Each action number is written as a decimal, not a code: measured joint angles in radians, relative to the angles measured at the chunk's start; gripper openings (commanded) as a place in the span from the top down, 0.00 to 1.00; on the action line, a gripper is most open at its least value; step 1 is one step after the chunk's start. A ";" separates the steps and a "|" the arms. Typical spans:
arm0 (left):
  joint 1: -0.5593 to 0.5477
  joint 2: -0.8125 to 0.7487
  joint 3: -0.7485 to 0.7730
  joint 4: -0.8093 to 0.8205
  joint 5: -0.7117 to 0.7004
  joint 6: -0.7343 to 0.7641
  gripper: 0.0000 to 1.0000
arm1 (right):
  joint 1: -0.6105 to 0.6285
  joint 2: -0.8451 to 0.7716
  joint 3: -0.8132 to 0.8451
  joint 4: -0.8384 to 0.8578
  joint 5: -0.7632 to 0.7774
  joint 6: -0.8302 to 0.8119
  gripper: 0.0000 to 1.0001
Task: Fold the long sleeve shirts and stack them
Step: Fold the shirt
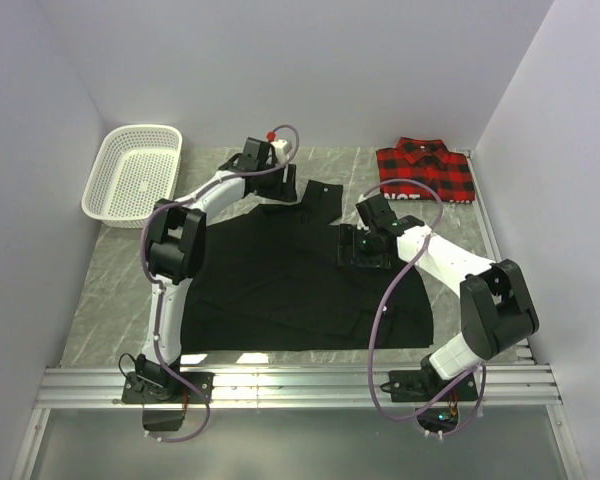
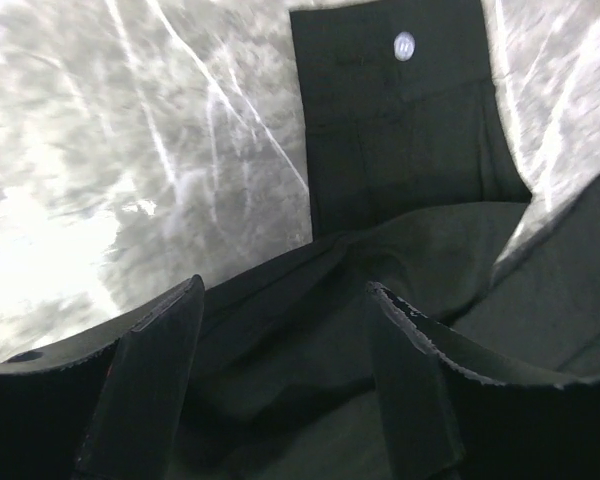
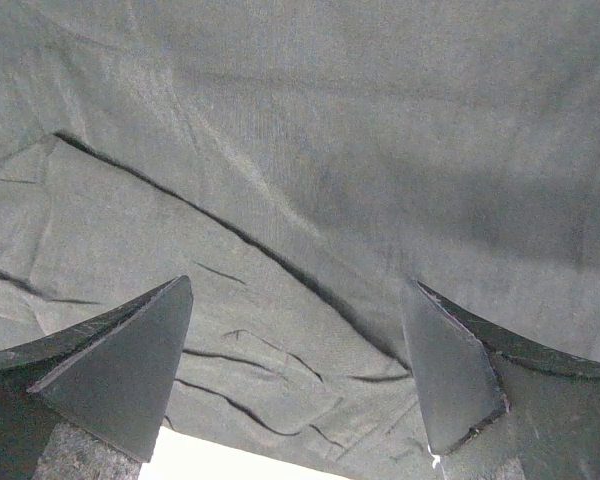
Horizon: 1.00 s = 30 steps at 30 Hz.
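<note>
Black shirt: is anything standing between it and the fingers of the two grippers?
Nothing visible is in the way. The right gripper hangs open directly over the black shirt, with only its cloth under the fingers. The left gripper is open too, and only the same black fabric lies between its fingers.

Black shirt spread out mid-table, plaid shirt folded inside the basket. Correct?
No. The plaid shirt lies folded on the table at the far right, not in the basket, which sits far left. The top view shows it. The black shirt is spread mid-table, as said.
</note>
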 measured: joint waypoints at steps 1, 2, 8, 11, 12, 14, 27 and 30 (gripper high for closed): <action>-0.003 0.013 0.002 0.004 0.002 0.002 0.30 | 0.000 0.003 -0.006 0.006 -0.004 0.000 0.09; -0.006 0.024 0.002 0.008 0.002 0.004 0.31 | 0.000 0.008 -0.011 0.013 -0.010 0.000 0.09; -0.015 0.076 0.002 0.019 -0.012 0.007 0.42 | 0.000 0.039 -0.050 0.037 -0.036 0.000 0.10; -0.019 0.085 0.002 0.034 -0.019 0.014 0.53 | 0.000 0.053 -0.065 0.045 -0.040 0.000 0.09; -0.019 0.085 0.000 0.040 -0.023 0.021 0.57 | 0.000 0.057 -0.069 0.047 -0.040 0.000 0.10; -0.021 0.085 -0.002 0.053 -0.031 0.026 0.67 | 0.000 0.066 -0.078 0.056 -0.042 0.000 0.10; -0.035 0.072 -0.027 0.085 -0.212 0.035 1.00 | 0.000 0.092 -0.093 0.088 -0.058 0.000 0.10; -0.037 0.034 -0.034 0.083 -0.344 0.025 1.00 | -0.002 0.098 -0.089 0.087 -0.066 0.000 0.10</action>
